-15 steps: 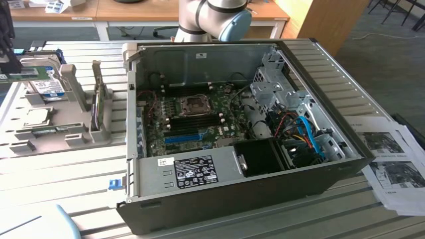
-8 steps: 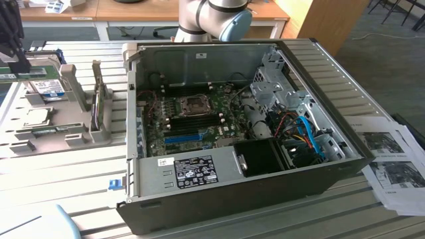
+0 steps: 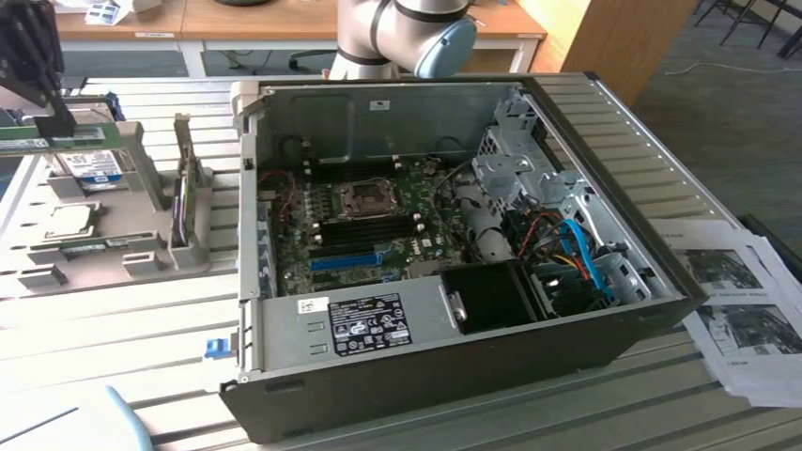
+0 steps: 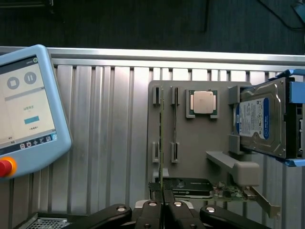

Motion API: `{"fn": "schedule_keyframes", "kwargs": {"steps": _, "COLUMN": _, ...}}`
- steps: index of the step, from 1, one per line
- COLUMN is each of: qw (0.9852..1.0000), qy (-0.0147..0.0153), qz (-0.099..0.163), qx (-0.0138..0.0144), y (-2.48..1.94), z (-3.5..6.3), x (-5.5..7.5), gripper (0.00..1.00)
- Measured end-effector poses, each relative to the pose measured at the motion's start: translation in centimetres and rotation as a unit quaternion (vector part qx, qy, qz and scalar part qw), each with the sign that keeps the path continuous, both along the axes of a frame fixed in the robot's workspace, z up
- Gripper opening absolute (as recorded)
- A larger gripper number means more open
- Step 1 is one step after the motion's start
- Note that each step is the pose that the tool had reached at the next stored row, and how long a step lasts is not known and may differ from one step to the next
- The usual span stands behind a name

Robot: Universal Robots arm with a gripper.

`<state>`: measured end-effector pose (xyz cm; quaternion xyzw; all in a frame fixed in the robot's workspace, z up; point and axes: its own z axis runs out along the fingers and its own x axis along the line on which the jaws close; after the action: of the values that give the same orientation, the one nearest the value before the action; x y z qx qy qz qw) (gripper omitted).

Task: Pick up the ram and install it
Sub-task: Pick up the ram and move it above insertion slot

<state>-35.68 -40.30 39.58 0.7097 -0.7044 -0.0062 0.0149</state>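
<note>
Green circuit-board stick, the ram (image 3: 38,143), at the exterior view's far left: held on edge over the grey parts tray (image 3: 75,254), pinched between the fingers of the gripper (image 4: 164,198). Tray contents: hard drive (image 4: 262,119), processor (image 4: 203,102). Centre: open computer case (image 3: 376,329) lying on its side, motherboard (image 3: 363,225) exposed, blue slot strip (image 3: 345,260) visible. Exterior view's right: printed sheets (image 3: 739,310) beside the case.
</note>
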Motion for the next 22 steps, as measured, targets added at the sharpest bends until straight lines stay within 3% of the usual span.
{"fn": "schedule_keyframes", "kwargs": {"steps": 7, "qw": 1.0, "qy": 0.0001, "qz": 0.0, "qx": 0.0, "y": 0.0, "z": 0.0, "x": 1.2, "gripper": 0.11}}
{"fn": "schedule_keyframes", "kwargs": {"steps": 16, "qw": 1.0, "qy": 0.0001, "qz": 0.0, "qx": 0.0, "y": 0.0, "z": 0.0, "x": 1.4, "gripper": 0.11}}
{"fn": "schedule_keyframes", "kwargs": {"steps": 22, "qw": 1.0, "qy": 0.0002, "qz": 0.0, "qx": 0.0, "y": 0.0, "z": 0.01, "x": 2.7, "gripper": 0.11}}
